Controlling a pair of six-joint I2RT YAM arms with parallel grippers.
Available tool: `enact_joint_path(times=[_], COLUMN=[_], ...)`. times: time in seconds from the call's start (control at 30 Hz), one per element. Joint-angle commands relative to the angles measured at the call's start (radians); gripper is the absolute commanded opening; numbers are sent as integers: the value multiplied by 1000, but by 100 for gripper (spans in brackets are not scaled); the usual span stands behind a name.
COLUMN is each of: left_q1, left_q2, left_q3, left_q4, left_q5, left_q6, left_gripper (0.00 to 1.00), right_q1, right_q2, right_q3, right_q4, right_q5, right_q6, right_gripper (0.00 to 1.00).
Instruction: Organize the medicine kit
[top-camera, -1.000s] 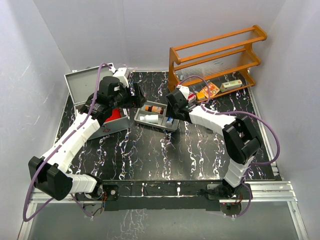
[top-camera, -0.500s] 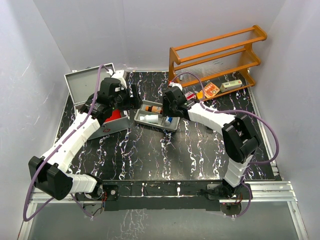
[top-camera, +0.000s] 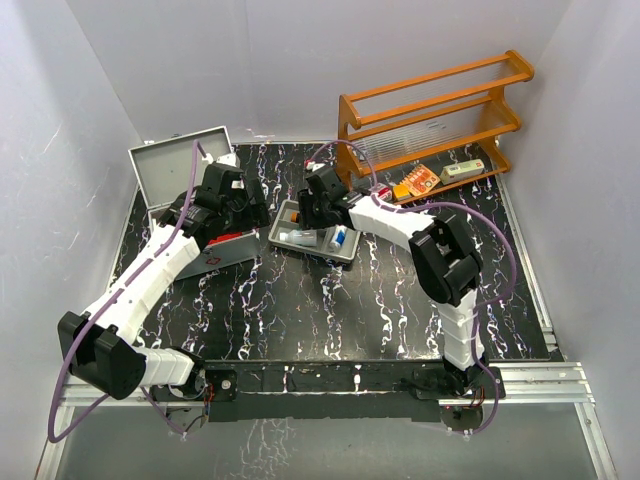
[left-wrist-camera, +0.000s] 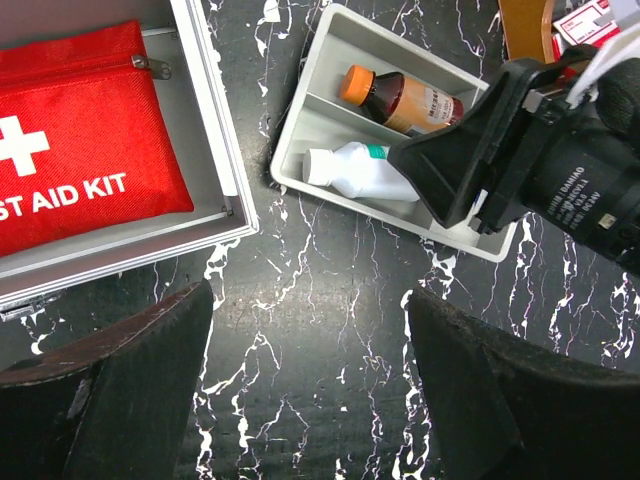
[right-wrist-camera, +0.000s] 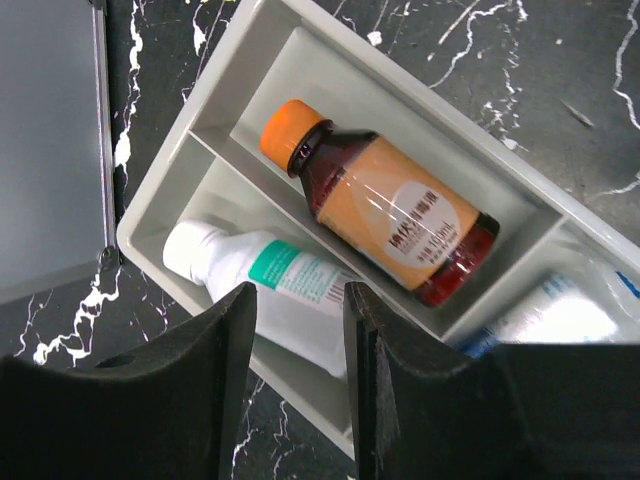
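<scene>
The medicine kit (top-camera: 170, 165) stands open at the back left, its rim (left-wrist-camera: 215, 130) showing in the left wrist view with a red first-aid pouch (left-wrist-camera: 80, 170) inside. Right of it lies a grey divided tray (top-camera: 312, 250) holding a brown bottle with an orange cap (right-wrist-camera: 385, 205) and a white tube with a teal band (right-wrist-camera: 270, 275). My right gripper (right-wrist-camera: 300, 310) hovers over the tray's left end, just above the tube, jaws a narrow gap apart with nothing between them. My left gripper (left-wrist-camera: 310, 300) stands wide open over bare table between case and tray.
A wooden rack (top-camera: 440, 110) stands at the back right with an orange packet (top-camera: 420, 180) and a white box (top-camera: 462, 171) on its bottom shelf. A blue-and-white item (right-wrist-camera: 560, 320) lies in the tray's right compartment. White walls enclose the table.
My right gripper has swung left from the tray's right end to its left end, and its jaws have narrowed. The left gripper has drawn back slightly toward the case.
</scene>
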Motion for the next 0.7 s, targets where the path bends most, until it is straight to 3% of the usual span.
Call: enact_joint_path(times=[0.0,0.33,0.5,0.67], left_q1=[11,13,13,16], left_q2=[-22,-11,0,9], left_q3=[7,9,17,33], left_q4=[-31,-20,-19,-34], left_q5=[-23,-22,-22,-26], left_q6=[-14,8,16,17], left_gripper=[77,77,77,77], right_q1=[16,24,25,25], right_q2=[37,-4,21,75], right_q3=[79,44,115,198], right_q4=[21,-64,-107,-146], right_q5=[-8,24,36,39], right_q6=[-26,-186,-276,-305], right_gripper=[37,31,24,29])
